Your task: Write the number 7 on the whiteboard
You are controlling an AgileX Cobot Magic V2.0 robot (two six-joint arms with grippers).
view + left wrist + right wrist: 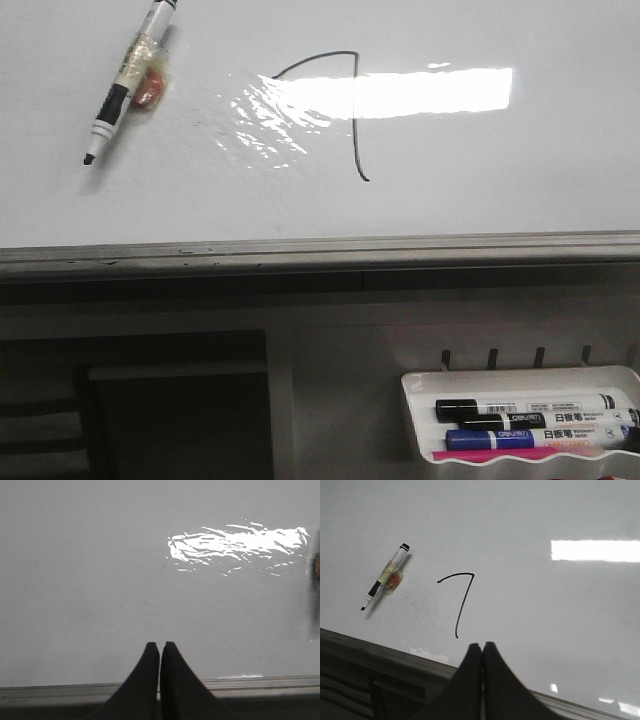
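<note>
A black and white marker (128,82) lies uncapped and at a slant, its tip pointing down and left, with clear tape and something orange wrapped around its middle. Lower right, a white plastic tray (420,420) holds two black-capped markers (530,409), a blue marker (535,438) and a pink strip (520,454).

Whiteboard (480,190) carries number 7 (352,120), marker (125,85)

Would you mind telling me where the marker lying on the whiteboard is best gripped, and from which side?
Grip the marker from above on the bare barrel between its taped middle and rear end, jaws straddling its width. It lies flat and diagonal on the whiteboard, uncapped tip toward the board's near edge.
</note>
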